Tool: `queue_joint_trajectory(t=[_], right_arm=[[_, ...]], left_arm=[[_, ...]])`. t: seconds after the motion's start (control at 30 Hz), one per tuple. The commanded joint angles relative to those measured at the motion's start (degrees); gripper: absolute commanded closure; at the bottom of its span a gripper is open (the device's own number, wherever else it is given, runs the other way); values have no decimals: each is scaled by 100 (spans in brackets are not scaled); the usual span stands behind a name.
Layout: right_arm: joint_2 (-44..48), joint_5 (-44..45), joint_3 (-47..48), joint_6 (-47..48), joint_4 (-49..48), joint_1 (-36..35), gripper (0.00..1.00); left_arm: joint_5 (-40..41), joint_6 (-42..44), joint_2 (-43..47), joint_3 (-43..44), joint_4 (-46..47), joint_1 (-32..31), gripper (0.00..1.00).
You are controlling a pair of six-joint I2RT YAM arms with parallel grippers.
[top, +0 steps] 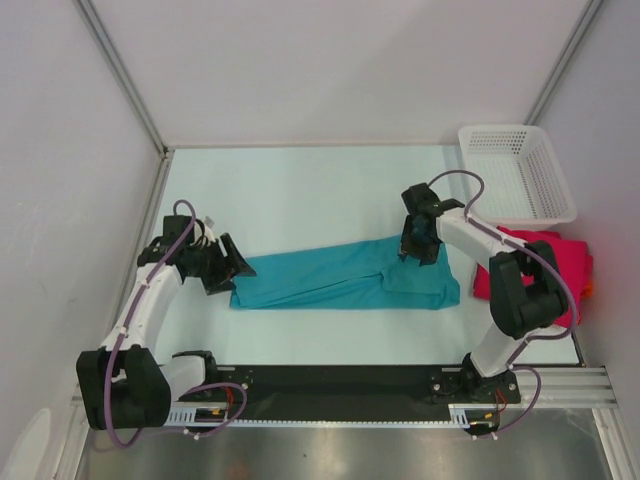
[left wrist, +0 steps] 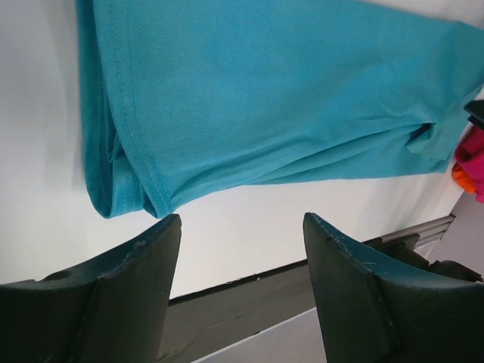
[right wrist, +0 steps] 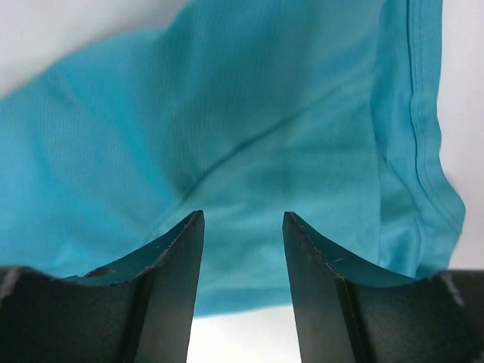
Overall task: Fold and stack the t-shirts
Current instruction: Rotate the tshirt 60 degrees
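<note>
Teal tee (top: 340,278) under R claw (top: 417,248), beside L claw (top: 235,262) (both agape).

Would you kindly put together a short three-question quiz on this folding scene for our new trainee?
1. True or false: the teal t-shirt lies inside the white basket.
2. Whose jaws hang over the teal t-shirt's cloth? A) the left arm's B) the right arm's C) neither arm's
3. What colour is the bunched t-shirt just in front of the basket?
Key: 1 false, it lies spread on the table; 2 B; 3 crimson-pink.
</note>
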State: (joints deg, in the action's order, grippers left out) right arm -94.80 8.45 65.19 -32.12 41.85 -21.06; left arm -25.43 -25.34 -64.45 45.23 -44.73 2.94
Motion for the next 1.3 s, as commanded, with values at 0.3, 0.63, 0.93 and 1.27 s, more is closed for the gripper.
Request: queue_joint_trajectory(t=[0.3, 0.63, 0.93, 1.27], right_arm=[[-1672, 395, 1179, -427, -54, 497, 46], [-4176, 596, 4657, -23, 1237, 875, 47], [-5321, 561, 6780, 294, 2065, 972, 48], [-3108, 886, 5419, 434, 1670, 630, 46]], left_arm=[[-849, 214, 73, 38, 316, -48, 29], [-1218, 346, -138, -128, 491, -48, 29], [-1140, 276, -314, -146, 588, -57, 28], [-146, 276, -1535, 705, 764, -57, 27]])
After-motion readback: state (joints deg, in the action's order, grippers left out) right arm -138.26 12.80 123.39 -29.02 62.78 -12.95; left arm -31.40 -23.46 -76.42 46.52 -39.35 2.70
